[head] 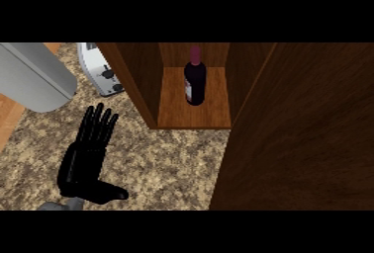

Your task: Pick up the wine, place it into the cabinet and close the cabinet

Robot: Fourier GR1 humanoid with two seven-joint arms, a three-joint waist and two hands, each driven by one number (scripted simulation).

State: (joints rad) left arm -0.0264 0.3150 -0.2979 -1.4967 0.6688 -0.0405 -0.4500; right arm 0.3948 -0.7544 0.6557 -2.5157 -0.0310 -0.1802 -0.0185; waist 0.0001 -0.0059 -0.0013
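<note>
Wine is already in the cabinet (pixel 139 84), yet the biggest thing in view is the cabinet door (pixel 300 138), a broad dark wooden panel swung open well to the right of the left hand (pixel 86 158) and filling the right side of the view. Next in size is the speckled counter (pixel 168 163), which spreads beneath and all around that hand. The cabinet itself, an open wooden box, sits ahead and to the right of the fingertips, its floor a lighter wood. A large grey rounded object (pixel 33 74) lies ahead and to the left of the hand, and a white toaster (pixel 102 71) stands straight ahead of the fingers, between the grey object and the cabinet's left wall. The left hand lies over the counter with its fingers straight and spread, thumb stuck out to the right, holding nothing. Smallest is the wine bottle (pixel 194 84), dark with a red cap, upright on the cabinet floor, well apart from the hand.
</note>
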